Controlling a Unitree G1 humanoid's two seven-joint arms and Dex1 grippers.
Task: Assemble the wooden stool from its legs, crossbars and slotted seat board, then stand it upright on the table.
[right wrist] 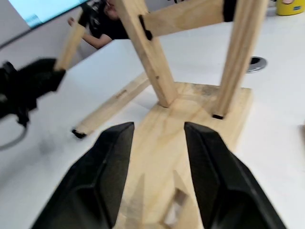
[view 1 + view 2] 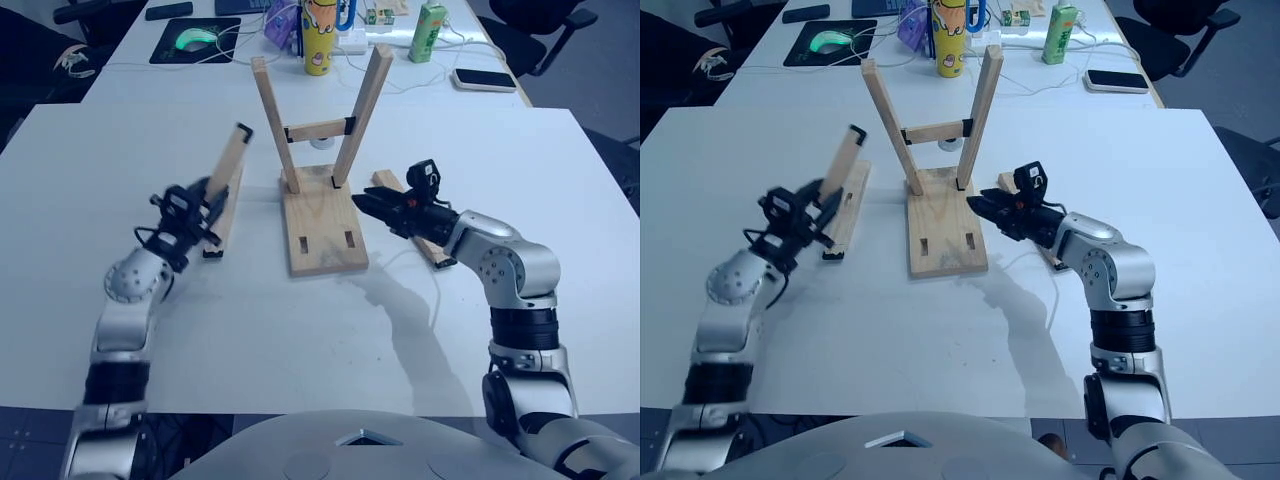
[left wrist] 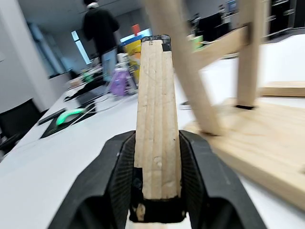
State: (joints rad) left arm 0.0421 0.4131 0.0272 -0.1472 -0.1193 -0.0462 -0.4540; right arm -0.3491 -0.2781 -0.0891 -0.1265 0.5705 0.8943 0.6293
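Left wrist view: pretty blurry past the fingers tbh. The pale wooden crossbar with black-capped ends (image 3: 155, 86) runs straight out of the left gripper (image 3: 157, 145). Its lower end is buried between the black pads (image 3: 121, 167), so I can't see how deep it sits.
Hidden stuff: a short light wooden piece (image 2: 387, 181) lies flat at about 4 o'clock from the board. The right arm covers most of it and only the ends poke out. I also can't tell whether the right fingertips touch the board or just hover over it.
Left gripper: clamped tight on that pale wooden crossbar. It holds the crossbar tilted, top end leaning toward 1 o'clock, at roughly 9 o'clock from the board.
Right gripper (image 1: 157, 128): fingers spread fairly wide with nothing between them. The tips are at the board's 3 o'clock edge, right by the foot of the nearer upright leg.
Seat board: the light rectangular slotted wooden seat board (image 2: 322, 235) lies flat mid-way across the white table (image 2: 250, 340). Two upright legs (image 2: 272, 120) stand in its 12 o'clock end, splaying outward, joined by a wooden crossbar (image 2: 318, 130). The two slots (image 2: 303, 243) at the 6 o'clock end are empty.
Loose leg: a flat wooden leg (image 2: 848, 212) lies on the table just below the held crossbar.
12 o'clock desk: a yellow cup (image 2: 319, 40), a green carton (image 2: 428, 32) and a dark phone (image 2: 484, 78).
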